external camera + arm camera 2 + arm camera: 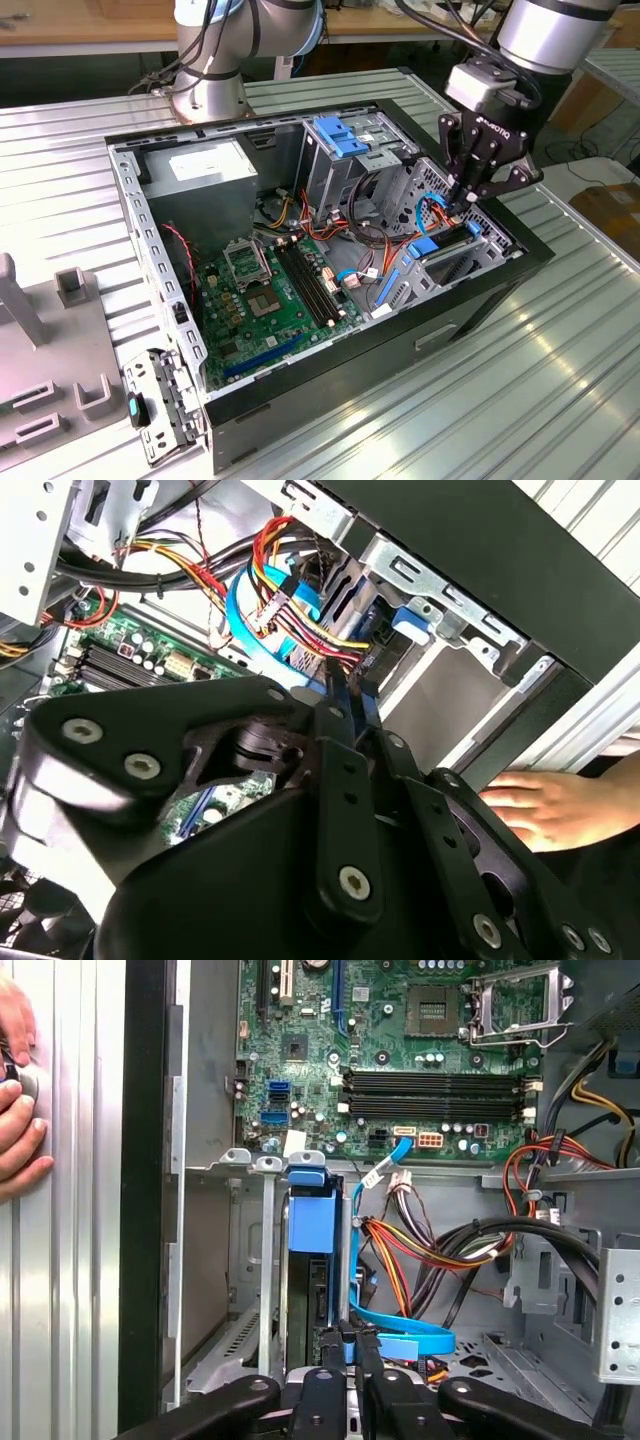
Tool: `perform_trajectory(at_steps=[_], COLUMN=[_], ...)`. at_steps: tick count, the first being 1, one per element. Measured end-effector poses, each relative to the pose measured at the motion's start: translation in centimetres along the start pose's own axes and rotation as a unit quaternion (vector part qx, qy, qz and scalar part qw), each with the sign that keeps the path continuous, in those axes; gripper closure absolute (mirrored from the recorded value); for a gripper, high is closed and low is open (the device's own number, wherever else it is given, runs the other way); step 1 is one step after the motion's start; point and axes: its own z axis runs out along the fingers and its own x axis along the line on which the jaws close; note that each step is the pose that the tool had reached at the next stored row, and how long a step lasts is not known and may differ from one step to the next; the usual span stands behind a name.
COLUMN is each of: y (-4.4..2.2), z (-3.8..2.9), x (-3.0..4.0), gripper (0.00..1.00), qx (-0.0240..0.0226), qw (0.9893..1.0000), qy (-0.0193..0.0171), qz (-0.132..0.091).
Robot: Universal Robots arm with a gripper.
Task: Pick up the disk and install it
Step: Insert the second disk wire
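A: Where is the disk (310, 1225) to be found?

B: It is seen edge-on inside the grey cage (250, 1260), just beside the motherboard (400, 1040), with its blue rail end turned toward the board. In the exterior view the same blue end (424, 244) is seen at the top of the cage, near the case's rim.

A: How is the gripper (345, 1338) set?

B: Its 2 fingers (368, 1352) are drawn narrow, with their tips at the cable side of the disk. In the exterior view the gripper (462, 208) is hung from above, at the cage side of the motherboard, fingertips pointed down into the cage and the wrist tipped slightly. In the second wrist view the gripper (345, 695) is seen from behind its linkage, the blue cable running beside the tips.

A: How far along is the work judged to be?

B: The disk appears to be well inside the cage, so seating is judged to be under way, though full engagement cannot be confirmed.

A: What is called for to do this step well?

B: The disk should be kept square to the cage walls and pressed straight along the slot. The cables (420, 1240) bunched beside the cage, on the side away from the case wall, should be kept out of the path. A person's hand (15, 1110) is rested on the table (560, 380), beyond the case wall from the motherboard, so sideways swings are best avoided.
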Motion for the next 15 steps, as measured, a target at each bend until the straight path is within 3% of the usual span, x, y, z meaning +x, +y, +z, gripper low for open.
perform_trajectory(at_steps=[4, 5, 7, 8, 9, 10, 15], y=[0.02, 0.08, 0.14, 0.24, 0.43, 0.47, 0.51], z=[0.05, 0.08, 0.15, 0.21, 0.32, 0.45, 1.21], x=[0.17, 0.49, 0.93, 1.39, 1.89, 2.26, 3.03], gripper=[0.84, 0.84, 0.84, 0.84, 0.84, 0.84, 0.84], qx=[0.0001, 0.0002, 0.0004, 0.0006, 0.0012, 0.0013, 0.0011], qw=[1.0000, 1.0000, 0.9999, 0.9998, 0.9991, 0.9988, 0.9986], qy=[-0.0006, -0.0040, -0.0130, -0.0220, -0.0417, -0.0480, -0.0523], qz=[0.000, 0.000, 0.000, 0.000, 0.001, 0.001, 0.009])
